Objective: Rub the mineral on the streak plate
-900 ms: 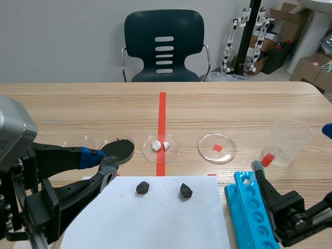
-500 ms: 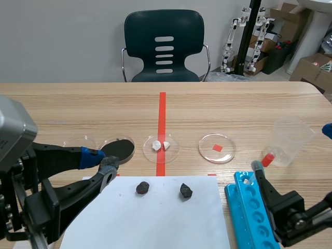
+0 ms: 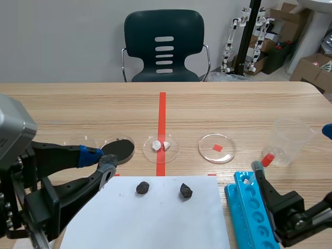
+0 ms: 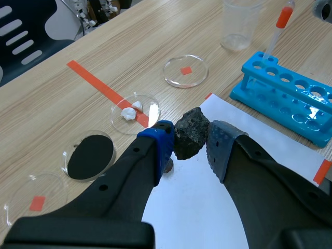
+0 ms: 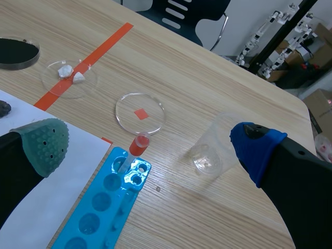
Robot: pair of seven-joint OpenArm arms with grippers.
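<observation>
In the left wrist view my left gripper point(image 4: 188, 136) is shut on a dark rough mineral point(image 4: 190, 141), pinched between the blue and grey pads above the white paper point(image 4: 207, 207). In the scene view this gripper point(image 3: 101, 160) hovers at the paper's far left corner, just near of a black disc in a clear dish point(image 3: 118, 149). Two more dark minerals point(image 3: 142, 187) point(image 3: 185, 191) lie on the paper point(image 3: 155, 218). My right gripper point(image 5: 150, 145) stands open at the near right over the blue rack, holding nothing.
A dish with white pieces point(image 3: 161, 147) sits on the red tape line, with a dish holding a red square point(image 3: 217, 148) to its right. A clear cup point(image 3: 290, 140) and a blue tube rack point(image 3: 251, 212) with a red-capped dropper stand at the right. A further clear dish point(image 3: 78, 142) is at the far left.
The left gripper has shifted very slightly up and left in the scene view. Nothing else has moved.
</observation>
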